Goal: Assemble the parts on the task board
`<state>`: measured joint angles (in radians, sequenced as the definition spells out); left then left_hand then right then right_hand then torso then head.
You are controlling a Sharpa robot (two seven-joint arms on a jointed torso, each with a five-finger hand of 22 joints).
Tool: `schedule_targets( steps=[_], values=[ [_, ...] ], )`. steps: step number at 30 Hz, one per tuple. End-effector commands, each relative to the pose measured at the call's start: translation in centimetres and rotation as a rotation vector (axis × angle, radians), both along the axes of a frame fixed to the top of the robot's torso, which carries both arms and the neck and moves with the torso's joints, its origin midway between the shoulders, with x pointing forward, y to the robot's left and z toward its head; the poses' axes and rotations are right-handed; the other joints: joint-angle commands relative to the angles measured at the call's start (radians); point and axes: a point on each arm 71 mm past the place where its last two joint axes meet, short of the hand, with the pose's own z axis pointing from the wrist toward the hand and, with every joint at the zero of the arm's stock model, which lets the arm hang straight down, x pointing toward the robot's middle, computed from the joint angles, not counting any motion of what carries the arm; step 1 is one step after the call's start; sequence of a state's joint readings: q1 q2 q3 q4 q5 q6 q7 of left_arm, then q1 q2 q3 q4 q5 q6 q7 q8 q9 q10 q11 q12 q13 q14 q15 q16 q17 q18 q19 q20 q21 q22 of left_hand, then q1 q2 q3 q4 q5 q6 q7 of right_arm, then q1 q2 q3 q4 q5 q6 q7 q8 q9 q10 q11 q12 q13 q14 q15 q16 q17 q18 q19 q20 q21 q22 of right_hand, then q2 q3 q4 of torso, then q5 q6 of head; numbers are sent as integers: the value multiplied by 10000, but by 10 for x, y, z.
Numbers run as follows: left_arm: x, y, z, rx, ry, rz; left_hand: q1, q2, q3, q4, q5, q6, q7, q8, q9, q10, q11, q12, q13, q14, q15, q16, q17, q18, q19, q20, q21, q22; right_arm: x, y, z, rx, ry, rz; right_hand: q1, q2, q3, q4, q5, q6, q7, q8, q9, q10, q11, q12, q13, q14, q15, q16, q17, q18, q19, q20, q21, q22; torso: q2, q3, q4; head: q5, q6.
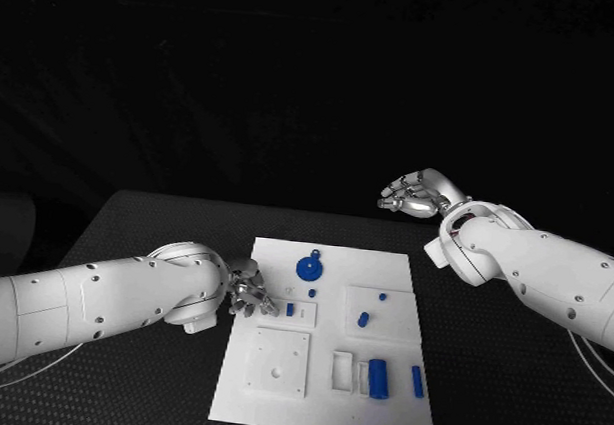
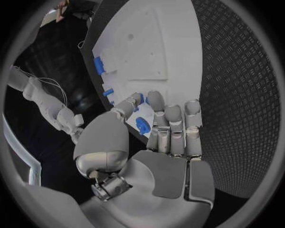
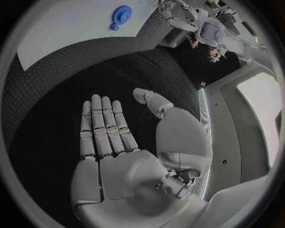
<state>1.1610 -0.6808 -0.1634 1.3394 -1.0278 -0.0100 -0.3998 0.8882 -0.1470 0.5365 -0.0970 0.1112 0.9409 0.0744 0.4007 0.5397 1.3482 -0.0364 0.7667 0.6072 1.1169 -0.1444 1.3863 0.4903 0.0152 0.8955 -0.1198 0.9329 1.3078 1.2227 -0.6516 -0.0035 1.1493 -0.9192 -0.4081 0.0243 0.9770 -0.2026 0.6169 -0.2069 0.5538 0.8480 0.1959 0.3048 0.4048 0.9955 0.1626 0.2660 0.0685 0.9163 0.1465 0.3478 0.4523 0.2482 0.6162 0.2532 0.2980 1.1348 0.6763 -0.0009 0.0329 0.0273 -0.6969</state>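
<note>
So the left hand (image 1: 250, 295) is down at the near-left edge of the task board (image 1: 321, 415), fingers loosely apart and holding nothing. A small blue part (image 1: 290, 309) sits just beside its fingertips (image 2: 156, 101); in the left wrist view it looks like they might be brushing it, but honestly I can't tell. A round blue disc part (image 1: 308, 268) lies a bit farther out from that hand. More blue parts, including a cylinder (image 1: 377, 376), are on the board's far side from it. The right hand (image 1: 416, 195) hangs well beyond the board past the table's far edge, flat and spread, nothing in it.
</note>
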Motion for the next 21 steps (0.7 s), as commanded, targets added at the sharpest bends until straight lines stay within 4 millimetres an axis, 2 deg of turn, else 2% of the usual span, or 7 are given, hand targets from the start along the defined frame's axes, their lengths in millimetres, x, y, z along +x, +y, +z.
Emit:
schedule_targets(
  steps=[1,4,7,13,21],
  values=[
    [0,-2,0,63,-98,-2,66,297,-53,-17,-53,81,7,-43,24,75,-16,64,-1,51,2,70,7,148,77,-1162,-27,194,0,2,0,-17,33,144,117,16,10,66,36,-70,-17,47,-12,38,29,-61,1,-44,5,-64,-14,40,-53,8,-42,16,-1,5,0,16,-1],
    [0,-3,-1,94,-96,-30,143,549,-111,-94,-44,96,2,-51,48,75,-19,71,0,51,-1,78,9,144,61,-1160,-19,196,-1,2,0,-18,36,141,117,16,10,66,36,-71,-17,47,-13,38,29,-62,1,-44,5,-64,-14,40,-52,9,-43,17,2,5,-1,17,0],
    [0,-4,-2,219,-127,-104,155,674,-161,-120,-50,135,-6,-41,69,80,-26,77,0,55,-6,85,10,141,58,-1159,-11,197,-1,2,0,-18,36,142,117,16,10,66,36,-71,-17,48,-14,39,29,-63,1,-44,5,-64,-14,40,-52,9,-44,18,2,5,-4,16,-1],
    [-2,-5,-7,292,-32,-104,73,749,-254,-80,-62,170,-19,-44,88,100,-39,90,0,74,-18,101,15,135,60,-1161,-4,192,-1,2,-1,-19,53,160,118,17,10,66,36,-71,-17,49,-15,40,29,-64,1,-44,5,-64,-14,40,-52,9,-46,21,3,7,-11,13,0],
    [-3,-7,-10,393,48,-166,-124,675,-363,97,-62,226,-45,-57,112,147,-65,113,-1,113,-43,125,20,146,82,-1182,0,184,-1,2,-1,-20,58,165,118,15,10,65,36,-72,-16,51,-17,40,29,-67,1,-46,5,-65,-14,40,-53,10,-49,24,-3,6,-6,-13,-9]
  ],
)
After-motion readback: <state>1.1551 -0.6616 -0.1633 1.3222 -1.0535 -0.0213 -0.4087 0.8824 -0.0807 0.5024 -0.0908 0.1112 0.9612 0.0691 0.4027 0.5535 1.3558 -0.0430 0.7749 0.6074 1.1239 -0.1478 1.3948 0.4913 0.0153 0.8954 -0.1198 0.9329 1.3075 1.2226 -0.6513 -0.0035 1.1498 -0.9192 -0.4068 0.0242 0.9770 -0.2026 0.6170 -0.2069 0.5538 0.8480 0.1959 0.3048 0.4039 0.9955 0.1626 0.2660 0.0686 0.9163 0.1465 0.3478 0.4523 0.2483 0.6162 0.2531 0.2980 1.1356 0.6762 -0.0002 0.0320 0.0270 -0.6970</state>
